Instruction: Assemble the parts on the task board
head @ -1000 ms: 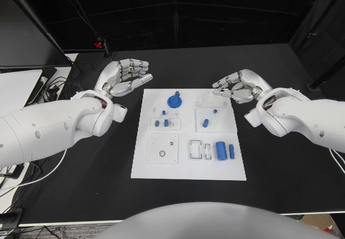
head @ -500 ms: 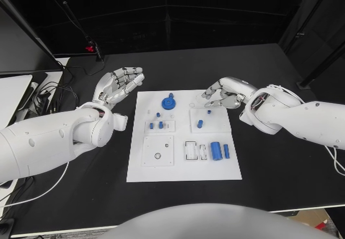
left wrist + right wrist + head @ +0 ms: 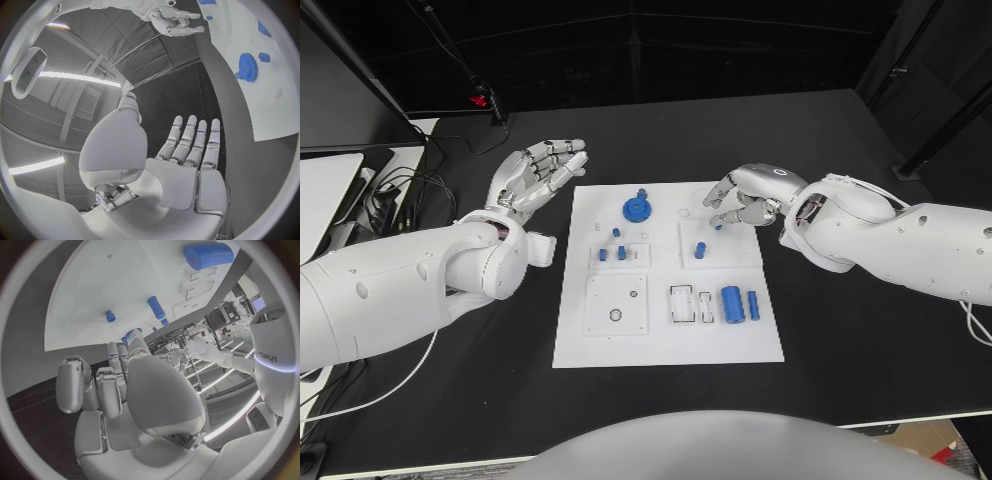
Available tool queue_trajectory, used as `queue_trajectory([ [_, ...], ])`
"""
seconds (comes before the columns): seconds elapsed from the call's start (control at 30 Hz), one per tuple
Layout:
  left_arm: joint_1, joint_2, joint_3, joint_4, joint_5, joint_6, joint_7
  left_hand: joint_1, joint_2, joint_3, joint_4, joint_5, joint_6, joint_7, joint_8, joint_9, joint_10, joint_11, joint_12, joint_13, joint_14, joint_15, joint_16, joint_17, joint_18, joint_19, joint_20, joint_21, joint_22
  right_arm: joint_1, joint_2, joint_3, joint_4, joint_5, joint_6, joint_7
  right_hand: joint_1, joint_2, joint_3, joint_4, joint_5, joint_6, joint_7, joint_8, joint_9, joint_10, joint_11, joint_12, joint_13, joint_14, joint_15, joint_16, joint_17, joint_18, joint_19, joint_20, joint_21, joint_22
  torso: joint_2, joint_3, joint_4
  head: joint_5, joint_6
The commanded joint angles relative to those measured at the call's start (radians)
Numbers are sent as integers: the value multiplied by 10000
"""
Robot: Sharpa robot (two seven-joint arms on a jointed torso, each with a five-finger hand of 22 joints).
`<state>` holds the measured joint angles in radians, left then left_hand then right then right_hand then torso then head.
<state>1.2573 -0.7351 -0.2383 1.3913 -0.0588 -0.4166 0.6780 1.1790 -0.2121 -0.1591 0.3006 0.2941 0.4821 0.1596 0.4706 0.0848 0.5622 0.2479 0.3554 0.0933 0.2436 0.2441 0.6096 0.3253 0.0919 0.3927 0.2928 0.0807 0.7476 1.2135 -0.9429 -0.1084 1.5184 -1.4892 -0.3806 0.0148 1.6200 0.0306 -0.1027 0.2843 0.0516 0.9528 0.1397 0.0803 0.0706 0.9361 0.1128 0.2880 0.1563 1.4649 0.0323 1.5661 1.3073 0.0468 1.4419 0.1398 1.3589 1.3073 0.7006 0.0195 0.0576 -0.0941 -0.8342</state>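
White rectangular task board (image 3: 666, 345) is seen in the head view in the middle of the black table (image 3: 877, 340), with the small blue parts on it. A blue toothed gear wheel (image 3: 636, 208) lies near its far edge, two small blue pegs (image 3: 610, 254) stand on a narrow raised plate at the middle left, a short blue pin (image 3: 702, 250) stands on the raised plate to the right of them, and a thick blue cylinder (image 3: 731, 304) with a thinner blue rod (image 3: 753, 305) beside it lies at the near right. The silver left hand (image 3: 538, 172) is held over the table just beside the board's far left corner, fingers straight and apart, nothing in it. The silver right hand (image 3: 744, 197) is placed over the board's far right part, fingers curled downward; whether something is pinched there cannot be told.

In the left wrist view the left hand (image 3: 187, 150) is shown flat with fingers stretched out side by side, empty, and the gear wheel (image 3: 247, 66) is seen on the board (image 3: 275, 95).

In the right wrist view the right hand (image 3: 119, 385) is bent toward the board (image 3: 119, 295), near the short pin (image 3: 156, 307). Some letters are printed on the robot's body, but they are cut off and cannot be read surely.
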Motion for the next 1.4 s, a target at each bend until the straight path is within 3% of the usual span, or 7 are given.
queue_trajectory([
  [0.03,9,-6,10,23,100,151,1870,-1,168,103,12,-99,-168,1276,124,18,-188,10,158,26,-138,-5,131,-51,-75,14,-24,-91,-78,7,17,5,2,-495,182,-382,68,-50,21,37,-44,-26,-63,-72,-16,-7,47,-45,-24,1040,82,7,2552,99,7,51,-64,1659,10,-2,4,15,-2],
  [0.37,0,-10,10,9,100,196,1829,29,353,257,5,-201,-312,1287,351,34,-375,24,479,60,-252,30,375,-163,-59,96,-26,-138,-170,-2,13,5,57,-521,-181,-297,49,-38,34,47,-42,-33,-47,-83,-20,32,51,-64,-69,1035,87,-4,2528,101,5,57,-73,1654,6,3,-1,50,-35],
  [0.57,-7,-25,10,26,100,215,1801,74,457,342,-3,-237,-379,1291,471,38,-468,30,650,70,-294,40,506,-235,-42,193,-26,-134,-134,-24,-329,4,450,-326,-565,-80,54,-34,57,42,-41,-24,-34,-87,-20,125,40,-72,-123,1028,83,-18,2498,103,6,58,-81,1649,14,21,31,55,-68],
  [0.7,-10,-77,10,24,100,194,1775,99,533,398,-1,-244,-417,1294,540,38,-518,32,750,73,-315,52,582,-280,-29,244,-27,-130,-126,-46,-469,4,645,-225,-659,-74,58,-36,63,38,-40,-25,-28,-89,-21,138,39,-77,-136,1030,82,-14,2508,104,5,58,-85,1647,-7,-19,-51,98,-103],
  [0.77,-12,-79,10,4,100,192,1763,99,533,398,-1,-244,-417,1294,540,38,-518,32,750,73,-315,52,582,-280,-29,244,-27,-130,-126,-51,-465,3,669,-216,-641,-149,61,-35,66,37,-40,-25,-26,-90,-21,142,38,-80,-142,1032,81,-10,2515,104,5,58,-86,1647,-13,-21,-51,59,-109],
  [1.03,-32,-66,10,-26,100,219,1729,160,711,534,-10,-220,-514,1300,693,30,-654,42,975,68,-369,70,758,-401,-15,294,-25,-134,-192,-59,-269,3,555,-708,-130,-1008,179,-61,133,5,-43,-84,-66,-127,-34,168,51,-180,-279,1044,90,15,2568,98,19,61,-74,1652,-15,-5,-17,7,-35],
  [1.4,-38,-112,10,-19,100,180,1669,214,982,711,-19,-199,-615,1308,875,12,-805,53,1247,48,-441,92,967,-566,-5,360,-25,-129,-235,-101,-65,3,640,-1823,838,-1968,342,-226,226,42,-49,-149,-233,-129,-31,635,-26,-292,-542,1053,49,35,2610,102,16,14,-93,1645,1,-28,-39,7,-29],
])
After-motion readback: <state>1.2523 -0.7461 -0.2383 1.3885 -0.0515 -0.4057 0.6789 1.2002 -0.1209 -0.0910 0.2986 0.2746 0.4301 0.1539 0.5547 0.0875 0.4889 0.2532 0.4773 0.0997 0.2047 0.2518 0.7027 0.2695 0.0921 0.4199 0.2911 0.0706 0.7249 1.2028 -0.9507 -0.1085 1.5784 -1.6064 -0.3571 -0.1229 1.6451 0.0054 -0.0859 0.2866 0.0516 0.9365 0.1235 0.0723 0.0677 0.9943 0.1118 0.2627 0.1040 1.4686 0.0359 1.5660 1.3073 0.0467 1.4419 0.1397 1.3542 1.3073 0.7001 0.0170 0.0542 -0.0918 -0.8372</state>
